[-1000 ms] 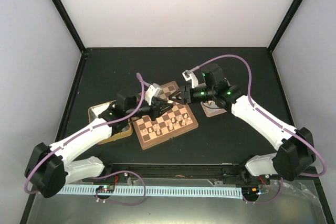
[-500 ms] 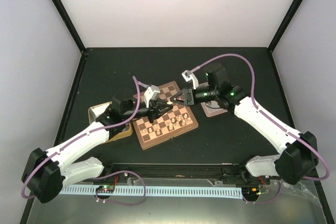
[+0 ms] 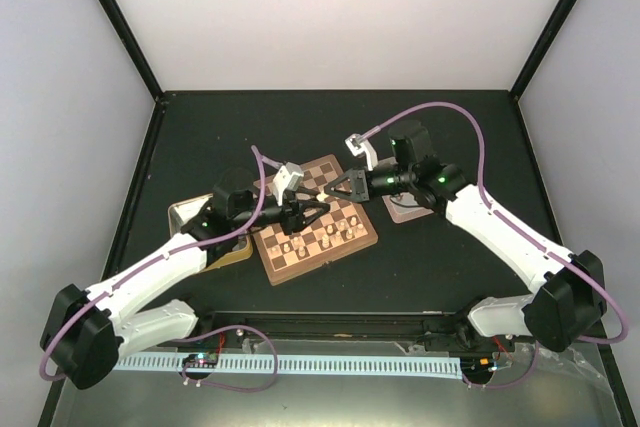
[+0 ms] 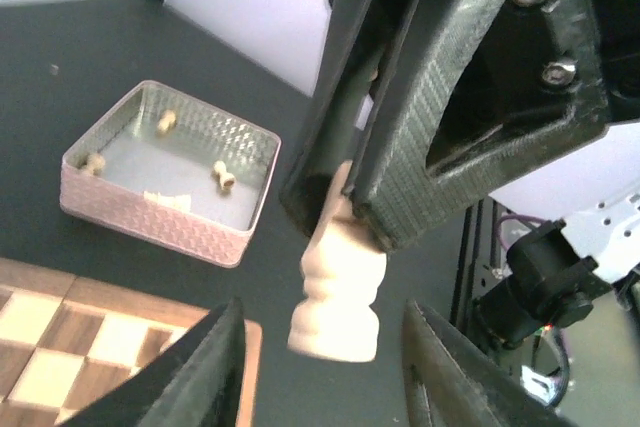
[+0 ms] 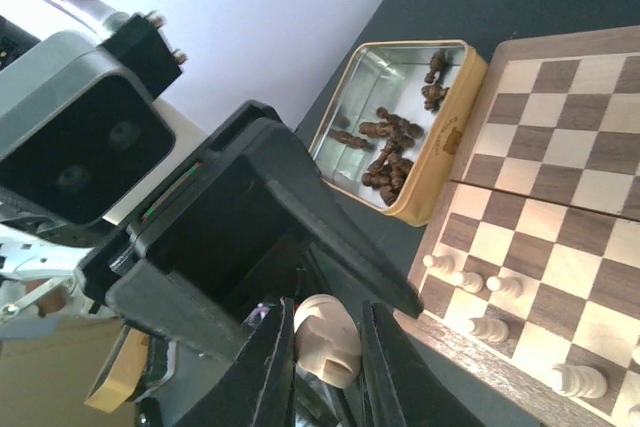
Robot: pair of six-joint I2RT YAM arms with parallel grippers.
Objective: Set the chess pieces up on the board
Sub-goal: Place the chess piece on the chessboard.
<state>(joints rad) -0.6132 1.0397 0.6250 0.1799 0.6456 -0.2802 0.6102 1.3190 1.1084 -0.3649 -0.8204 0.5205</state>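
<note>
Above the middle of the board, the two grippers meet tip to tip. The right gripper is clenched on the upper part of a pale chess piece, which hangs in the air, clear of the squares. The left gripper is released: its fingers stand apart on either side of the piece's base, with gaps showing. Several standing pieces line the board's near rows. Left of the board sits a gold tray of dark pieces — right of it a pink tray with a few loose pale pieces inside.
</note>
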